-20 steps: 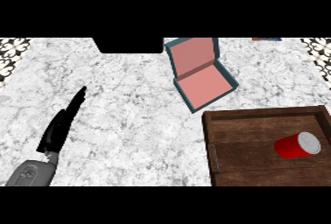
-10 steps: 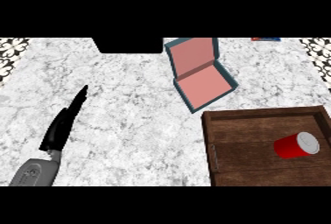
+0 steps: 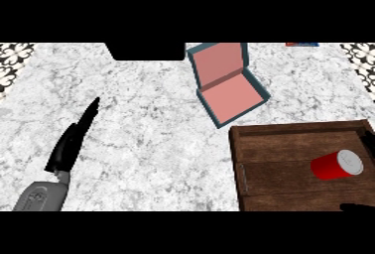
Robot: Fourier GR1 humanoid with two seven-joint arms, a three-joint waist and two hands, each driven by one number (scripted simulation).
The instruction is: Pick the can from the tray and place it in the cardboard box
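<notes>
Marble tabletop (image 3: 161, 149) fills view. Wooden tray (image 3: 293, 130) at lower right. Cardboard box (image 3: 228, 94) open, beyond tray's far-left corner, apart from it. Left robot hand (image 3: 70, 144) far left, fingers straight and together, holding nothing. Can (image 3: 333, 166) red, on its side in tray's right half, long axis roughly left-right, silver end rightward. Right robot hand (image 3: 359, 207): two dark parts at right edge, one beyond can, one nearer, below it; open or closed, cannot tell. Change: dark parts absent half-second ago; can, box, left robot hand unmoved.
</notes>
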